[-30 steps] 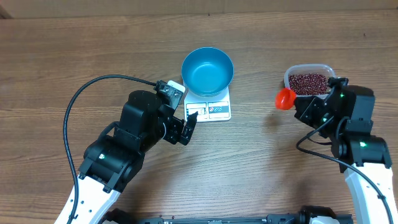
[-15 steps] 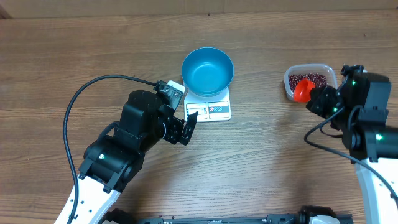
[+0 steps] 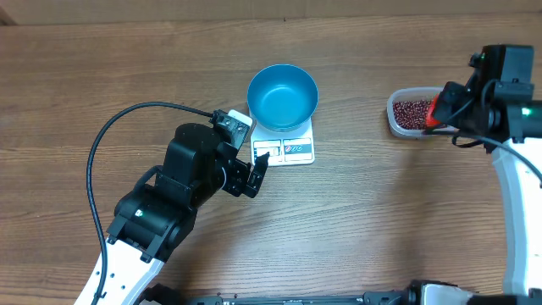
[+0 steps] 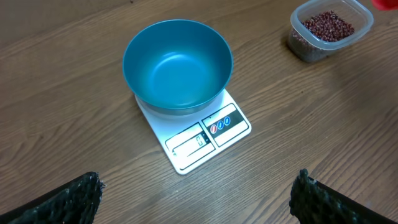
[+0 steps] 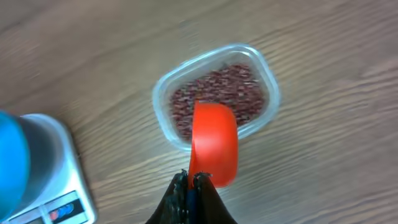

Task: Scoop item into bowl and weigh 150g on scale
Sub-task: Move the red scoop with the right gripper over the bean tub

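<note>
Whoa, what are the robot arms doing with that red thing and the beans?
The right hand is shut on a red scoop and holds it over the clear tub of red-brown beans. The blue bowl sits on the white scale and is empty, so no beans have been weighed yet. The left hand hangs open near the scale, holding nothing.

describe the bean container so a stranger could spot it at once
On the brown wooden table, find the round bright blue bowl on the small white scale, then look across to the robot's right. There sits a clear rounded-rectangular plastic tub, the only see-through container, holding small dark red-brown beans.
</note>
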Tool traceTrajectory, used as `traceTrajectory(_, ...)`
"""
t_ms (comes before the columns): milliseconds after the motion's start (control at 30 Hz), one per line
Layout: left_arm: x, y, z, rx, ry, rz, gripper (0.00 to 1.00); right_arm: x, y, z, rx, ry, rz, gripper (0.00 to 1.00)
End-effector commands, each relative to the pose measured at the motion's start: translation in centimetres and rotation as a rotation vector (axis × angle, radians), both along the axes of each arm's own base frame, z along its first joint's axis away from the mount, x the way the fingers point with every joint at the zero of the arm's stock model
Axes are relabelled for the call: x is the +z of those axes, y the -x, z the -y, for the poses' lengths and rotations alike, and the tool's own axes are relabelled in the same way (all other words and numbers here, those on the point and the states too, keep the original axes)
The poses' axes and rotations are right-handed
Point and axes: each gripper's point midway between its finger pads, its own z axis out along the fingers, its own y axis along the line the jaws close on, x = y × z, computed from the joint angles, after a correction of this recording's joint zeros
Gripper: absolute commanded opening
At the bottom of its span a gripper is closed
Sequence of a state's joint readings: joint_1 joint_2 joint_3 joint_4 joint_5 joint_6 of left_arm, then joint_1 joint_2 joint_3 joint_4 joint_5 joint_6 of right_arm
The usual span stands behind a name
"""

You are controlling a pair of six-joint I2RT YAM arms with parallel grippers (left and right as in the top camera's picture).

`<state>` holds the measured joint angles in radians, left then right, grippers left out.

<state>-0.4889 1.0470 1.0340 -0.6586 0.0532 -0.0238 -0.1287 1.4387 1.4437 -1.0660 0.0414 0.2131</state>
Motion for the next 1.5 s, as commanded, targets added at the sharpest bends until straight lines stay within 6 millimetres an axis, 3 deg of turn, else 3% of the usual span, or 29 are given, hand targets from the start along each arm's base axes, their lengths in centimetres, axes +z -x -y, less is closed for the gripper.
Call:
traceTrajectory(0,0.3,0.2,0.0,-0.001,0.019,0.001,1.00,-0.4,-0.5,3.3,-0.022,0.042,-0.019,0.04)
traceTrajectory(133,0.3,0.2,0.0,-0.001,0.019,0.001,0.99,-1.7,-1.0,4.7,0.052,0.004,-0.030,0.04)
traceTrajectory(300,0.3,0.2,0.0,-0.001,0.019,0.001,1.00,-1.5,-2.1,4.0,0.152,-0.016,0.013,0.04)
traceTrajectory(700,0.3,0.2,0.0,-0.001,0.019,0.001,1.00,-1.9,-4.9,4.9,0.177,0.025,0.074,0.04)
traceTrajectory(1067,0.3,0.2,0.0,-0.001,0.019,0.001,1.00,-7.7,-6.4,4.3,0.248,-0.047,-0.027,0.04)
traceTrajectory(1467,0.3,0.2,0.0,-0.001,0.019,0.001,1.00,-9.2,-6.5,4.5,0.268,-0.040,-0.061,0.04)
